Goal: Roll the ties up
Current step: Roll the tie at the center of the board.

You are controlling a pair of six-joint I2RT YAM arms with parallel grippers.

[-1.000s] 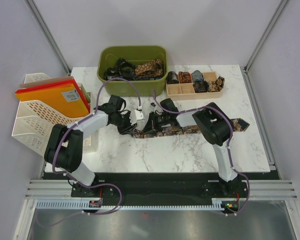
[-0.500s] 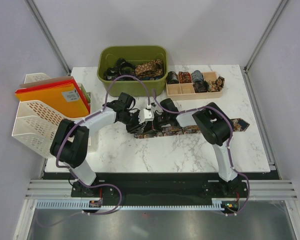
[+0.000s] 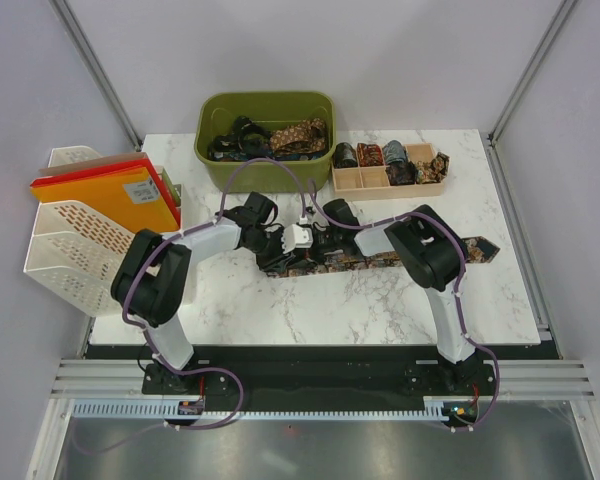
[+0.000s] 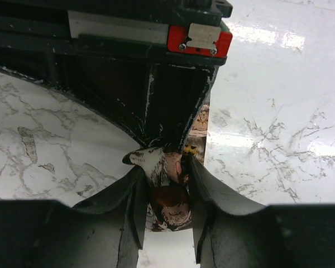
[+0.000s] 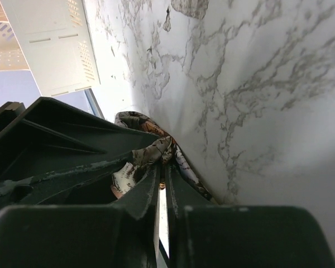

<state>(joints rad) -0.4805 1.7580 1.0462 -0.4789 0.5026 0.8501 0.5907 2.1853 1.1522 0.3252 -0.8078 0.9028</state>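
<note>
Tie (image 3: 400, 258): from above, you have one paisley tie lying left to right across mid-table. Its left end sits between the left gripper (image 3: 298, 240) and the right gripper (image 3: 318, 246). Two arms reach inward, wrists low, meeting there. One green bin (image 3: 265, 100) stands far centre, and one tray (image 3: 365, 180) far right holds five rolled ties (image 3: 370, 153).

Left wrist view: the fingers (image 4: 209, 195) are closing around the tie's rolled end.

Right wrist view: the fingers (image 5: 148, 195) stand nearly together with fabric at their tips. You cannot tell whether it is pinched.
</note>
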